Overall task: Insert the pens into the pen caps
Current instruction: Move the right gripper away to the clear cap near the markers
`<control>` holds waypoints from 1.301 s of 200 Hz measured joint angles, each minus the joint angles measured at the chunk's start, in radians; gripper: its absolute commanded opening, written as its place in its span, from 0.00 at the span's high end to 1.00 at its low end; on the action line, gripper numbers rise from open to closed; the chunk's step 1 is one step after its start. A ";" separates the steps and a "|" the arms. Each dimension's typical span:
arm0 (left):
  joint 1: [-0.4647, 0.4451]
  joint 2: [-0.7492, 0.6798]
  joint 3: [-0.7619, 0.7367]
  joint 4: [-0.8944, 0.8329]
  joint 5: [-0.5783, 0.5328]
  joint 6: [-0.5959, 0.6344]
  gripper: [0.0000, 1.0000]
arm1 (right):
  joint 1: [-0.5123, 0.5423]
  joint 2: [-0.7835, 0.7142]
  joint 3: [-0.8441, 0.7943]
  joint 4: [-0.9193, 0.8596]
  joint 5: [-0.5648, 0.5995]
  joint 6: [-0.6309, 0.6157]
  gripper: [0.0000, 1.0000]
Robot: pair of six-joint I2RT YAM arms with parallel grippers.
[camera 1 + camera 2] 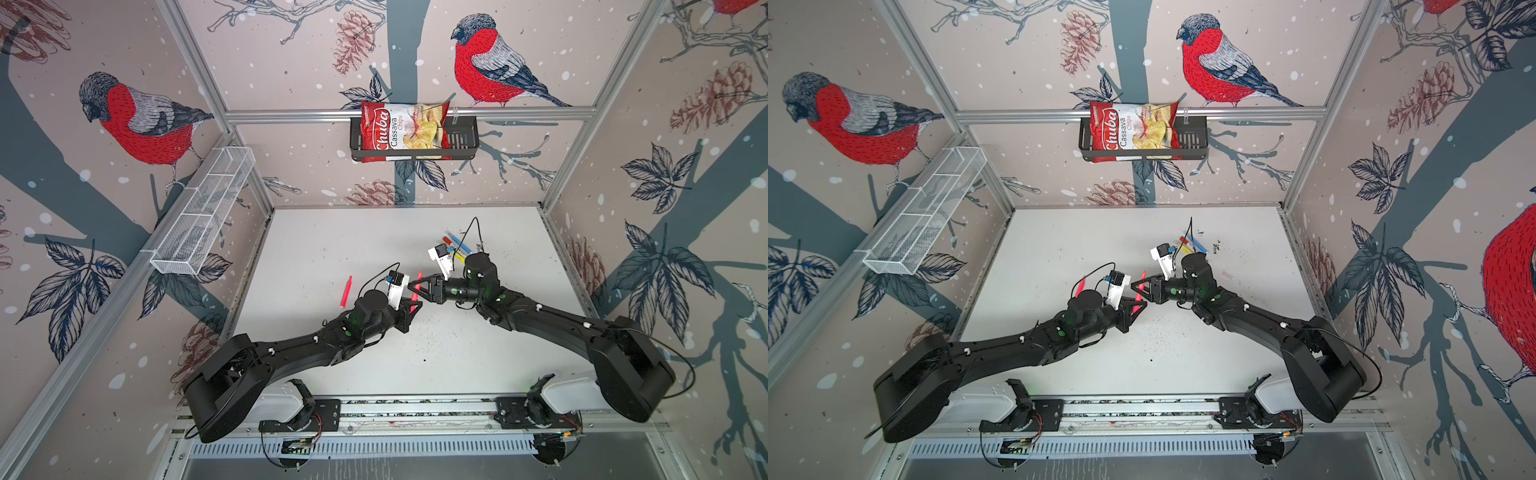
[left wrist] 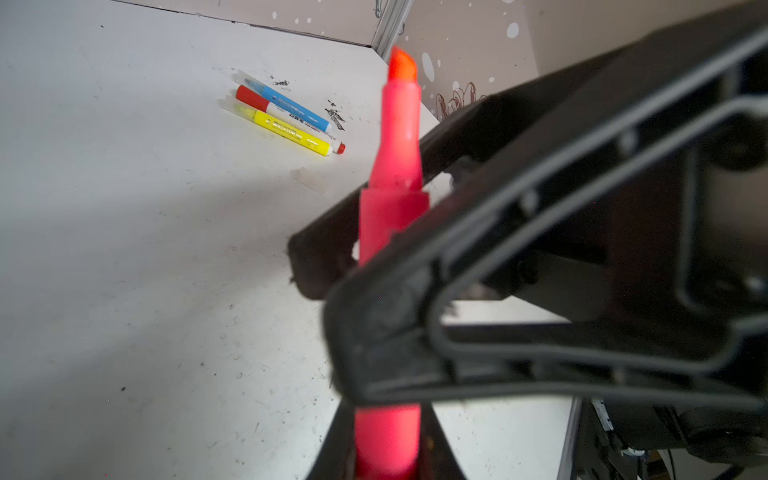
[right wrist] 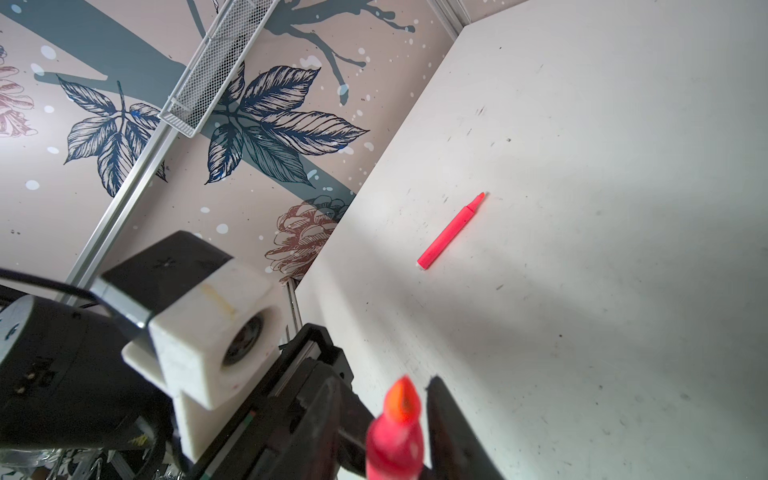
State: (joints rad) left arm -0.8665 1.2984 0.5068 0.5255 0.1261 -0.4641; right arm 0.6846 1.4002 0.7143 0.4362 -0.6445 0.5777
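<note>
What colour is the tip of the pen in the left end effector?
Orange, on the pink pen; clearest in the left wrist view.

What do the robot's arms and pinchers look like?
The left arm and right arm are chunky and black, with rounded joints, little green dots and white clips. Each wrist carries a white camera block with a thin black cable looping off it. The left gripper and right gripper have black fingers shaped like hollow triangles.
</note>
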 measured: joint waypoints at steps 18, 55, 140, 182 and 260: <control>0.001 -0.012 -0.011 0.000 -0.025 0.000 1.00 | 0.000 -0.008 0.004 -0.019 0.013 -0.010 0.44; 0.034 -0.095 -0.078 -0.010 -0.077 -0.011 1.00 | -0.039 -0.096 0.007 -0.119 0.092 -0.065 0.38; 0.110 -0.273 -0.193 -0.040 -0.078 -0.055 1.00 | -0.262 0.055 0.143 -0.468 0.398 -0.189 0.38; 0.111 -0.304 -0.194 -0.069 -0.078 -0.056 1.00 | -0.296 0.261 0.279 -0.544 0.470 -0.257 0.39; 0.111 -0.333 -0.194 -0.092 -0.081 -0.055 1.00 | -0.307 0.483 0.423 -0.592 0.500 -0.339 0.40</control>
State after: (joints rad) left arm -0.7555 0.9653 0.3130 0.4339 0.0452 -0.5194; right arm 0.3775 1.8832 1.1374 -0.1558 -0.1448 0.2386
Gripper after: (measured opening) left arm 0.180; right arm 0.607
